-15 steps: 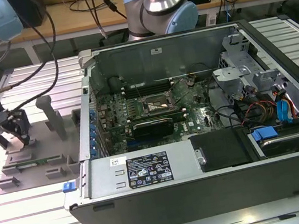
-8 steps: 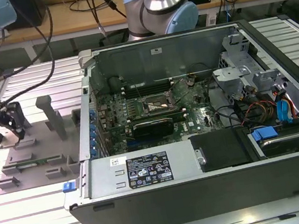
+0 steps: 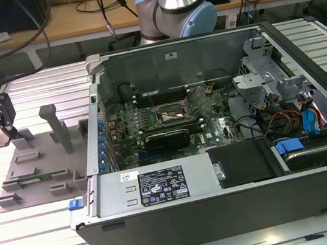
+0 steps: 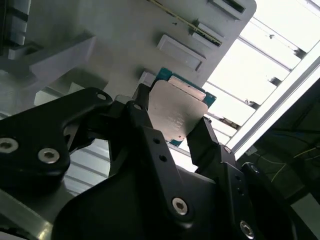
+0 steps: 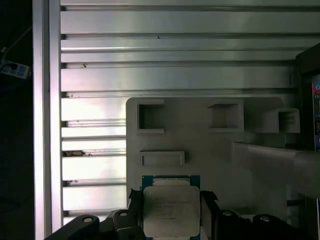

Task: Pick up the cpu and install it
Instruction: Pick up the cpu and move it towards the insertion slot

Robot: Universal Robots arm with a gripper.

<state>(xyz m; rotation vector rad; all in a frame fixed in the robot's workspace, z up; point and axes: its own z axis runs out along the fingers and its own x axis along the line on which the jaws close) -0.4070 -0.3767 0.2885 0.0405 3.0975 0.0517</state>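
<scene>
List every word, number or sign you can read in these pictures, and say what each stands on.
Dark label on the computer case, near wall: print and symbols, too small to read.
Small white label beside it: too small to read.
Sticker on the case's far wall: too small to read.
Metal top of the cpu, gripped by the gripper: faint print, blurred in both wrist views.
No text can be quoted.

Exterior view looks down from afar on the computer case (image 3: 224, 187) and grey fixture (image 3: 38, 143); both wrist views sit close over that fixture, sharing the cpu (image 5: 171, 212).
</scene>
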